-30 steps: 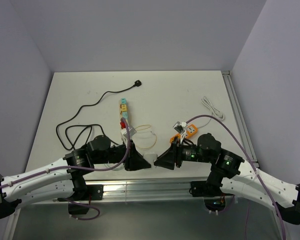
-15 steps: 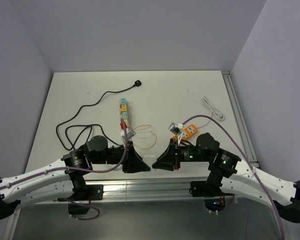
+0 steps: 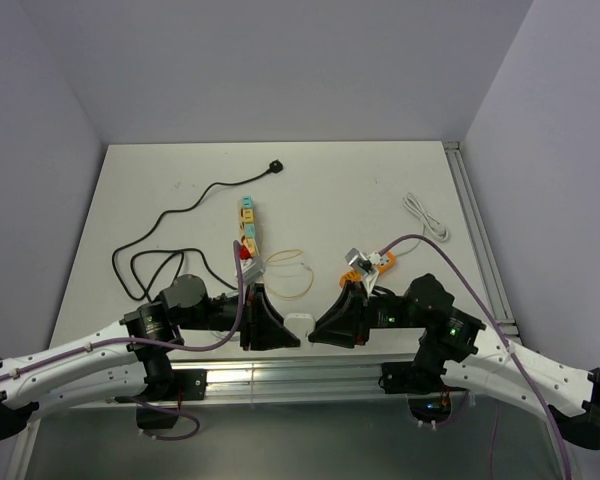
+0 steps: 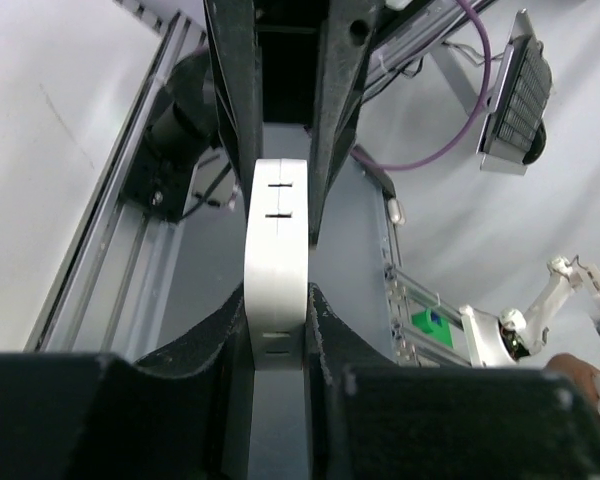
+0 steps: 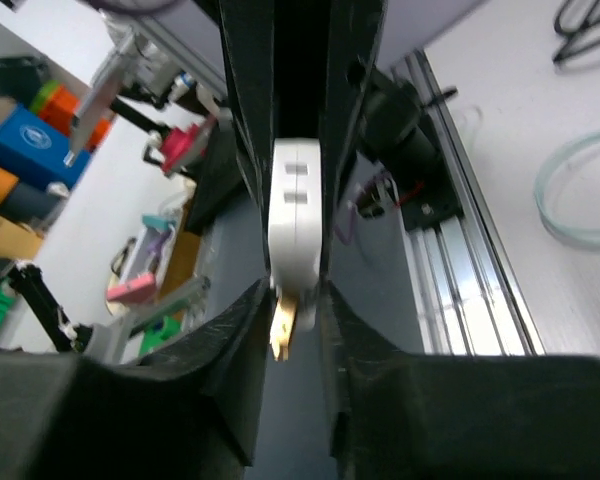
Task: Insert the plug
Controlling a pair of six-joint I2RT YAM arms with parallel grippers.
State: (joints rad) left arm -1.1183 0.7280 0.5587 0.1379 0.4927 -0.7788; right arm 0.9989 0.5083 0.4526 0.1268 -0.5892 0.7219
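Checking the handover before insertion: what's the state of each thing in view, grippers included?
white plug: in the air, clamped by both grippers, brass prong exposed.
left gripper: shut on the white plug.
right gripper: shut on the white plug.
power strip: flat on the table, white plug not inserted.
black cable: loose on the table, far end unplugged.

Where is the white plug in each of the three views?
Top external: white plug low centre, just beyond the aluminium rail.
Left wrist: white plug centre, upright; aluminium rail left.
Right wrist: white plug centre, brass prong down; aluminium rail right.
Shared landmark: the aluminium rail.
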